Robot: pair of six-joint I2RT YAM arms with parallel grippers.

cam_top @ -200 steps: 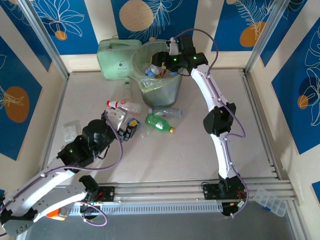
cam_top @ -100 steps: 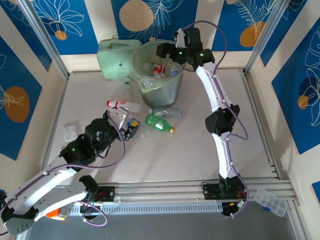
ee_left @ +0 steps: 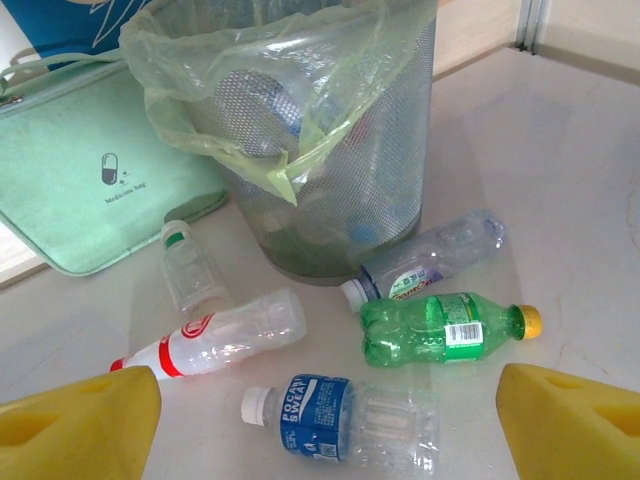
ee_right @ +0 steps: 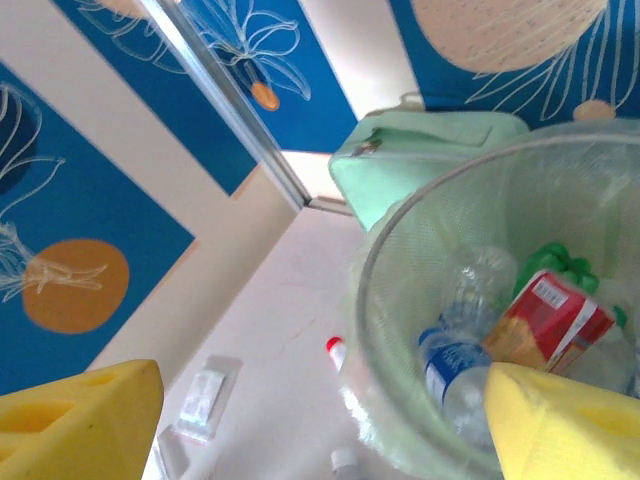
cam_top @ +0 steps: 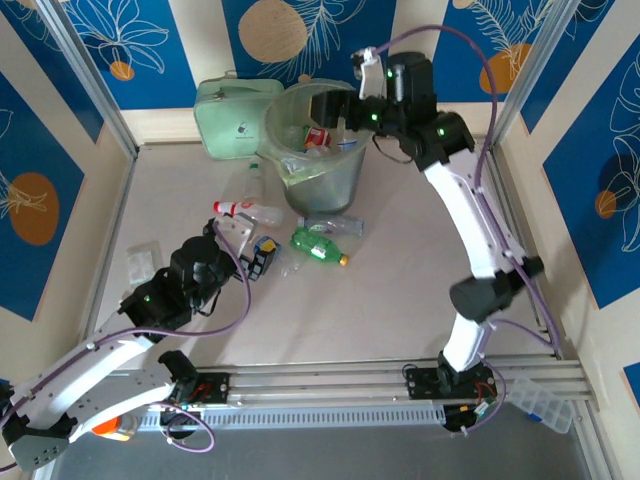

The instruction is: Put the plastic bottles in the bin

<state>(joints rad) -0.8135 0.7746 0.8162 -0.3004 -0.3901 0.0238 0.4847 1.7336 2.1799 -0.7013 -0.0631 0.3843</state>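
The bin (cam_top: pixel 318 178) stands at the back with its green liner, and it holds several bottles (ee_right: pixel 455 372). My right gripper (cam_top: pixel 338 108) hangs open and empty over its far rim (ee_right: pixel 392 330); in the right wrist view the gripper (ee_right: pixel 320 420) has yellow pads (ee_right: pixel 80 420) spread wide. On the table lie a blue-labelled bottle (ee_left: pixel 340 420), a green bottle (ee_left: pixel 445 328) (cam_top: pixel 320 245), a red-capped clear bottle (ee_left: pixel 215 335) (cam_top: pixel 247 211), and two more. My left gripper (cam_top: pixel 260 255) (ee_left: pixel 328 428) is open well above the blue-labelled bottle, not touching it.
A pale green zipped case (cam_top: pixel 230 115) (ee_left: pixel 90 180) lies behind and left of the bin. Flat clear packets (cam_top: pixel 140 262) (ee_right: pixel 205 400) sit at the left. A small green-capped bottle (ee_left: pixel 192 270) and a white-capped clear one (ee_left: pixel 430 258) lie by the bin's base. Metal frame posts border the table.
My right gripper has risen and drawn back over the bin's far rim, with its elbow swinging out to the right. The left arm shifted slightly forward, then held still.
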